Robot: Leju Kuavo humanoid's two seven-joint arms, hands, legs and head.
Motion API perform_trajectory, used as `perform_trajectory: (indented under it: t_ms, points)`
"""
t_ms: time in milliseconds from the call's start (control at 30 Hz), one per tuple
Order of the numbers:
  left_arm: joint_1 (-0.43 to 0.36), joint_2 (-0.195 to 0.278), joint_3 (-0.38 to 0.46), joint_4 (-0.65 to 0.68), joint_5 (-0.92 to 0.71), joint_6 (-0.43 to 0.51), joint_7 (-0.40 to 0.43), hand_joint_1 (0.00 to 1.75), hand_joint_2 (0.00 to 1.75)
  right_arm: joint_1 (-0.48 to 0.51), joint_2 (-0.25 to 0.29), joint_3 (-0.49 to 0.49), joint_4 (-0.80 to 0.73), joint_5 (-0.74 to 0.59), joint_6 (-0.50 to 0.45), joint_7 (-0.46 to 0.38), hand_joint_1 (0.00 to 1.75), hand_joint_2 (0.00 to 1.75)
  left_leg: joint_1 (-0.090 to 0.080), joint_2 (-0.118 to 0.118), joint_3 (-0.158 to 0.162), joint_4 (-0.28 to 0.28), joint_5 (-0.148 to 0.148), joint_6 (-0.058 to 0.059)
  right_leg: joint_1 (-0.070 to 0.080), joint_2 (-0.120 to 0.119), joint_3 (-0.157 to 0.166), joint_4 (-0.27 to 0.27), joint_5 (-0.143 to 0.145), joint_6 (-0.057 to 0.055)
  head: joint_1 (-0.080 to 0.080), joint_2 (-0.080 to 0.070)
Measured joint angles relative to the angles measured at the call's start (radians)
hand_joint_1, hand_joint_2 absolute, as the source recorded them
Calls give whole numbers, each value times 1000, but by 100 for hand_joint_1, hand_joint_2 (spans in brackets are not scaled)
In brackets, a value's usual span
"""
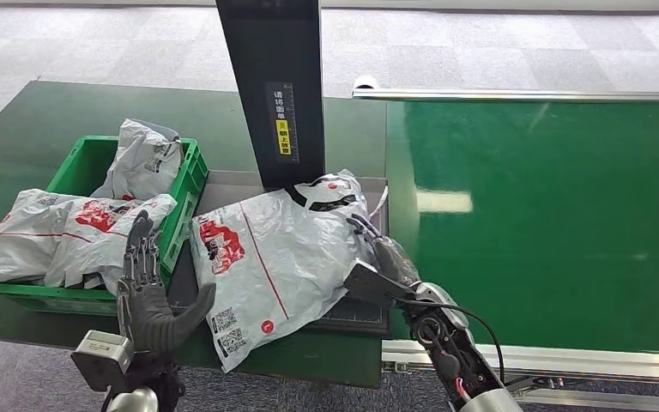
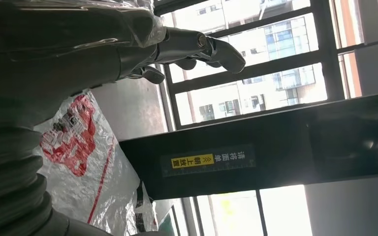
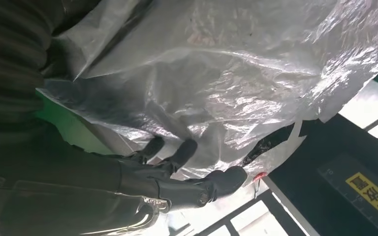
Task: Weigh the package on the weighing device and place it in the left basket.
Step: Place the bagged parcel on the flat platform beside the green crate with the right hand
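A grey-white plastic package with red print lies on the scale plate, in front of the scale's dark post. Its near corner hangs over the table's front edge. My left hand stands open beside the package's left edge, fingers pointing up and thumb spread toward the bag. My right hand is at the package's right edge, its outstretched fingers touching the plastic. The left wrist view shows the left hand's straight fingers above the package. In the right wrist view the right hand lies along the crinkled package.
The green basket stands left of the scale and holds several similar packages, some spilling over its rim. A green conveyor belt with a metal rail runs on the right. Grey carpet floor lies beyond the table.
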Motion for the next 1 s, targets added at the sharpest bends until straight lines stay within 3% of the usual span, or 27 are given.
perform_trajectory:
  t_ms: [133,267,400,533,733,1000]
  points:
    - [-2,-5,-2,4,-33,-33,25,0,175,18,-5,0,-23,-93,75,-46,0,175,0,0,0,0,0,0,0,0,0,0,0,0,0,0]
    - [-8,-7,-12,18,-103,-57,47,0,175,85,-24,-38,-154,-324,247,-184,0,175,0,0,0,0,0,0,0,0,-1,0,0,0,0,0]
    - [-14,-10,-21,33,-166,-60,59,0,175,168,-37,-124,-325,-532,350,-255,0,175,-1,0,-1,0,-1,0,-1,0,-1,0,0,0,0,0]
    - [-20,-14,-31,47,-219,-69,79,0,175,232,-40,-228,-466,-635,395,-264,0,175,-1,0,-1,0,-1,0,-1,0,-1,0,0,0,0,0]
    - [-25,-20,-34,73,-296,-77,104,0,175,304,-33,-371,-591,-657,399,-264,0,175,-1,0,0,0,-1,0,-1,0,-1,0,0,0,0,0]
    - [-41,-25,-35,112,-518,-12,188,0,175,344,27,-503,-673,-783,455,-238,0,175,-1,0,0,0,-1,0,-1,0,-1,0,0,0,0,0]
